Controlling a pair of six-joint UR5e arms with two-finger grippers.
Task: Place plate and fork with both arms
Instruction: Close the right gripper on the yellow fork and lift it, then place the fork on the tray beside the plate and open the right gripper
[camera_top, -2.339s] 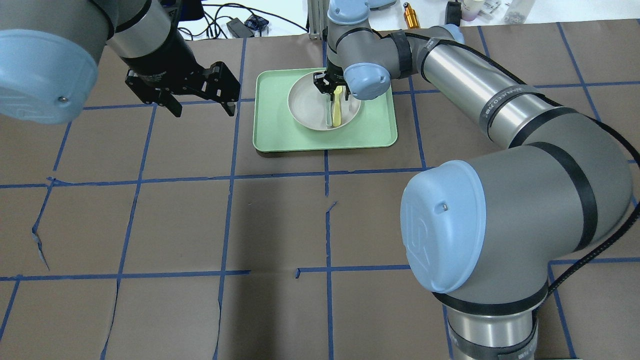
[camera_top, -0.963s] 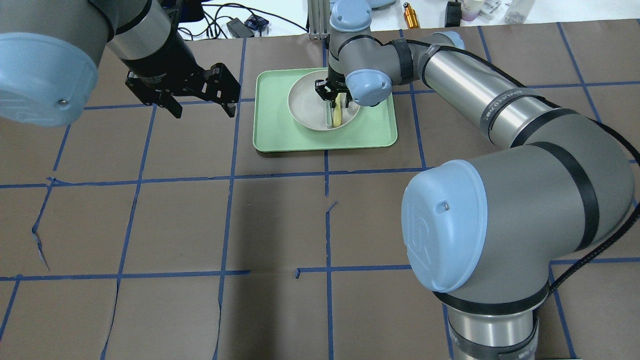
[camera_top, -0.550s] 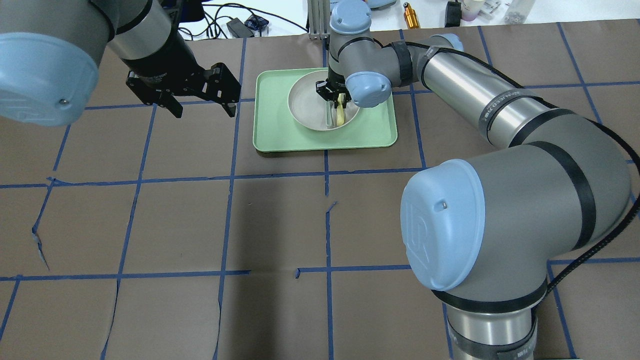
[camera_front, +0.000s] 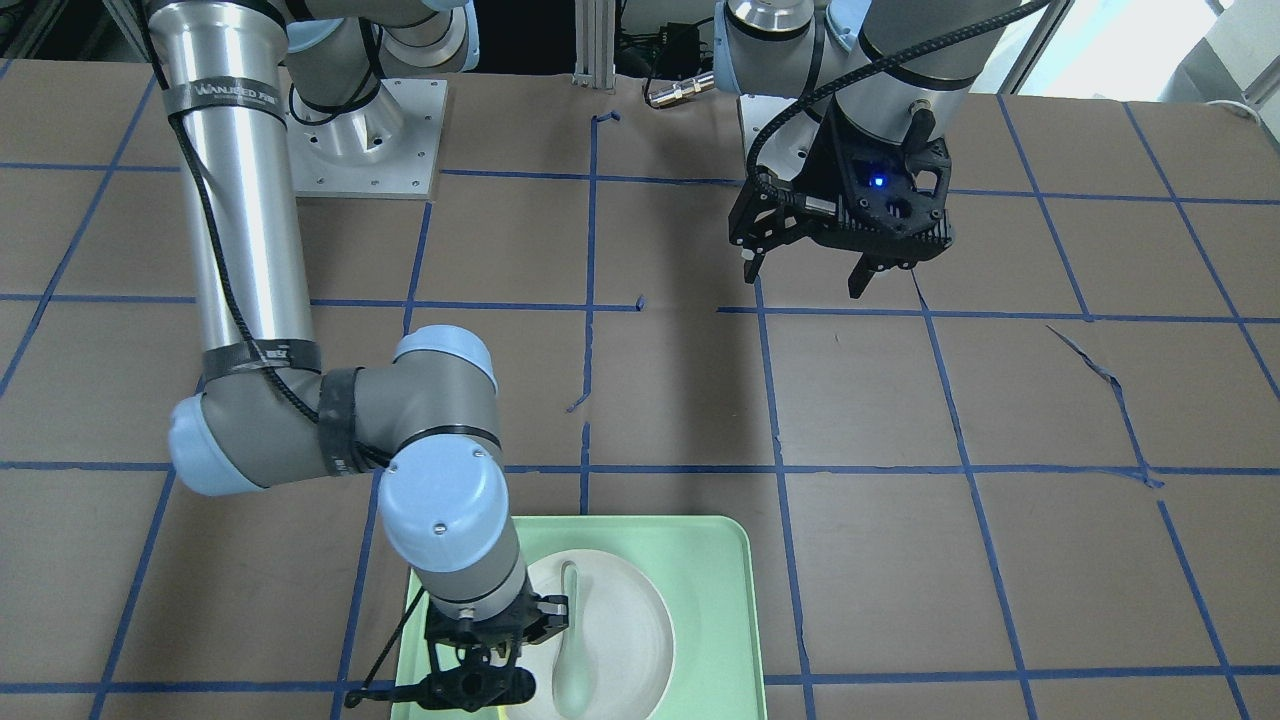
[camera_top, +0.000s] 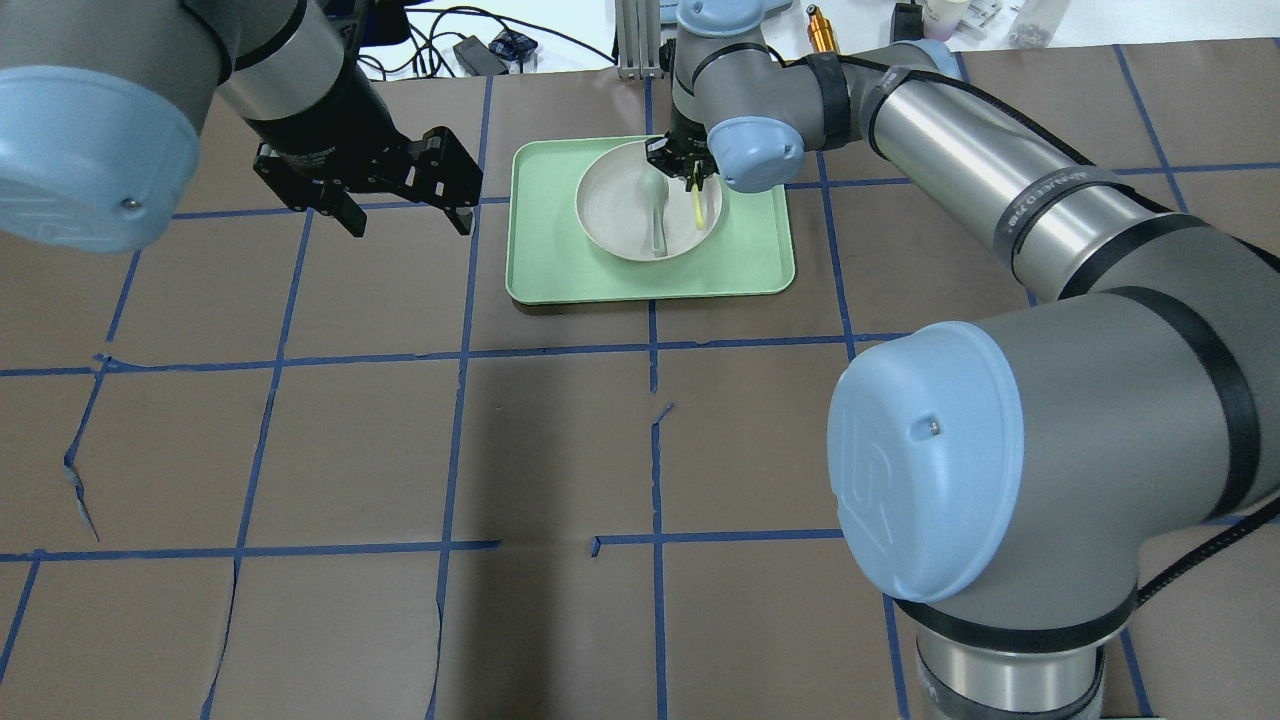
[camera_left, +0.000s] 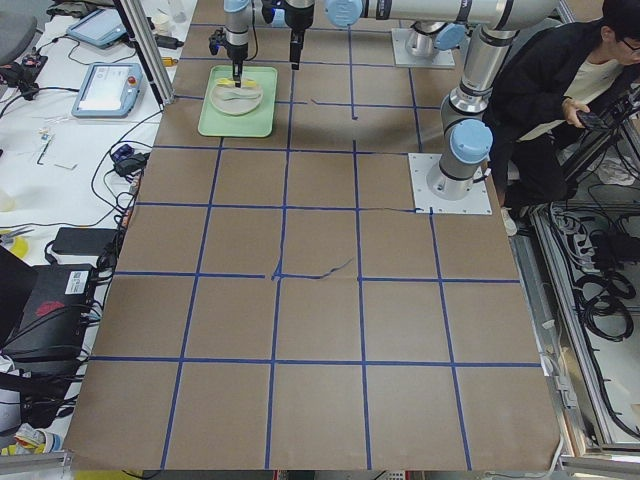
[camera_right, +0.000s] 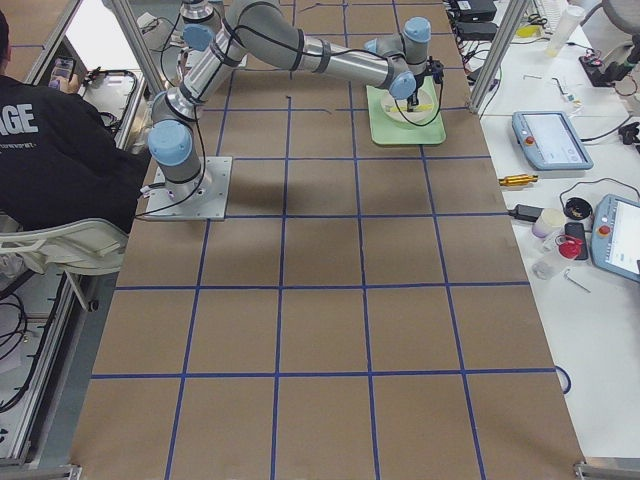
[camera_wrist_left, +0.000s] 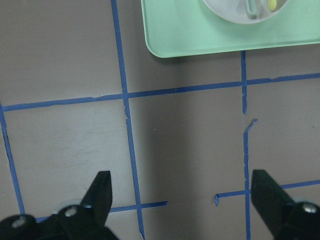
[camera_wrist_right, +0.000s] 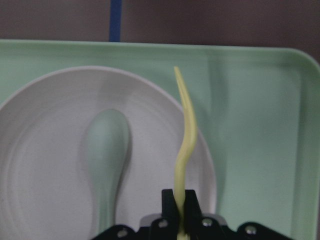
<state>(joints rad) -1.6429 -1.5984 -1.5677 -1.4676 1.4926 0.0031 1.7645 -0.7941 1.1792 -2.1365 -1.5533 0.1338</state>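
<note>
The off-white plate (camera_top: 620, 218) sits in the mint-green tray (camera_top: 550, 262) at the far middle of the table. A grey-green spoon (camera_top: 657, 206) lies in the plate. My right gripper (camera_top: 690, 168) is shut on the pale-yellow fork (camera_top: 698, 207) and holds it clear above the plate's right rim. In the right wrist view the fork (camera_wrist_right: 185, 145) sticks out from the shut gripper (camera_wrist_right: 179, 200) over the plate's right rim, right of the spoon (camera_wrist_right: 106, 145). My left gripper (camera_top: 407, 222) hangs open and empty over bare table, left of the tray; the left wrist view (camera_wrist_left: 182, 195) shows it open too.
Brown table with a blue tape grid. Cables, a gold cylinder (camera_top: 822, 30) and small items lie beyond the far edge. The right arm's elbow (camera_top: 930, 460) looms at the front right. The tray's near edge (camera_wrist_left: 200, 40) shows in the left wrist view.
My right gripper has closed on the fork and lifted it off the plate, shifting slightly right and away. The spoon stays in the plate. The left arm has not moved.
</note>
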